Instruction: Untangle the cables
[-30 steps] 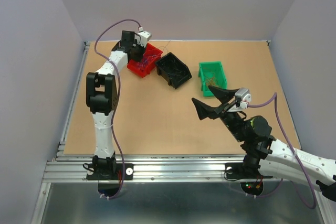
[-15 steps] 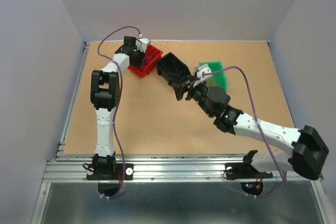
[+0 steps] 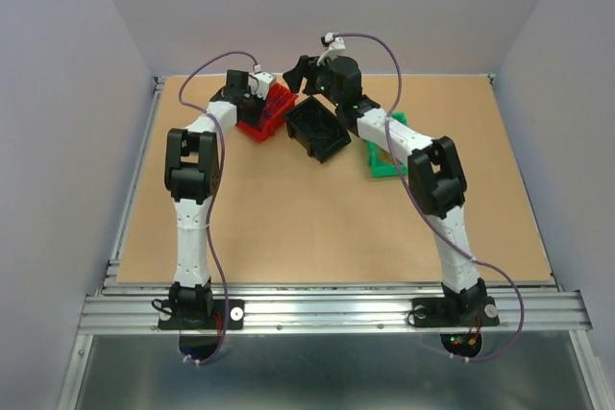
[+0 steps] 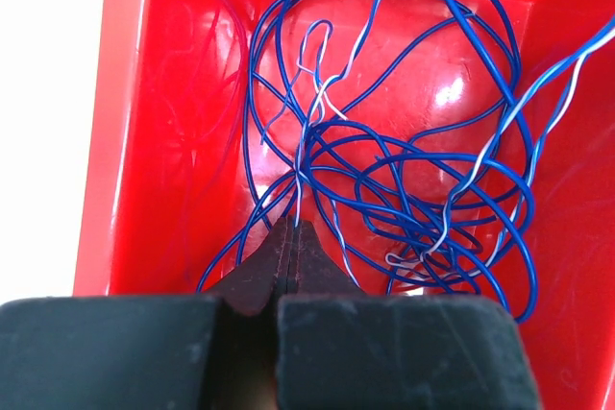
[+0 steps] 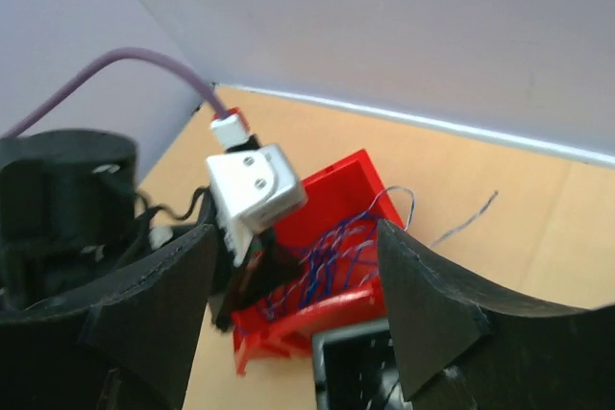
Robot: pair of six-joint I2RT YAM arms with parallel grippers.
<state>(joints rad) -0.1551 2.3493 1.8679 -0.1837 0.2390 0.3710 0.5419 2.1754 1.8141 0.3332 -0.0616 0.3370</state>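
The cables are thin blue and blue-white wires (image 4: 413, 189) lying in loose loops inside a red bin (image 4: 183, 122). My left gripper (image 4: 292, 229) is down in that bin with its jaws closed, and one blue-white strand runs into their tip. In the top view the left gripper (image 3: 262, 103) is over the red bin (image 3: 281, 114). My right gripper (image 3: 306, 78) is open and empty, held in the air just right of the red bin. In the right wrist view it (image 5: 298, 309) frames the wires (image 5: 336, 252) and the red bin (image 5: 336, 194).
A black bin (image 3: 319, 130) stands right of the red one, below my right gripper, and shows in the right wrist view (image 5: 351, 372). A green bin (image 3: 382, 162) lies partly under the right arm. A loose strand (image 5: 466, 221) trails on the table behind the red bin.
My right arm has swung from the near right of the table across to the far middle, beside the red bin. The left arm has barely moved.
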